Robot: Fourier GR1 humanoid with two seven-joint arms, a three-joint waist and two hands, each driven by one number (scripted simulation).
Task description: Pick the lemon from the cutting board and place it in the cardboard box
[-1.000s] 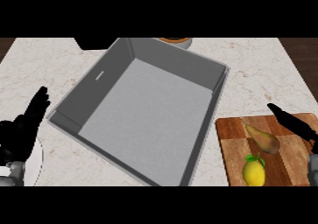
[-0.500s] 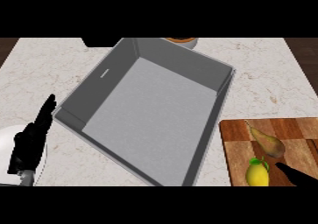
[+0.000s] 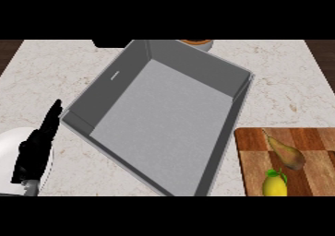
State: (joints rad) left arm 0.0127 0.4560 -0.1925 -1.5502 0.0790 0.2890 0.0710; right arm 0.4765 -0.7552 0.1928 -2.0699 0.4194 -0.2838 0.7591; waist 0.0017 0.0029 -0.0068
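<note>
The lemon [image 3: 274, 184] is lying on the cutting board [image 3: 313, 138] at lower right, just below a pear [image 3: 287, 152], untouched. The box [image 3: 163, 115] is sitting open mid-tabletop [image 3: 285, 78]. The left hand [image 3: 35, 152] is resting at the left edge, fingers straight, holding nothing. The right hand is not showing. The pick is yet to begin: the next move calls for the right hand reaching the lemon while avoiding the pear.

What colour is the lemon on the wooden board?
Yellow, with a small green leaf on top. The lemon shows in the head view.
</note>
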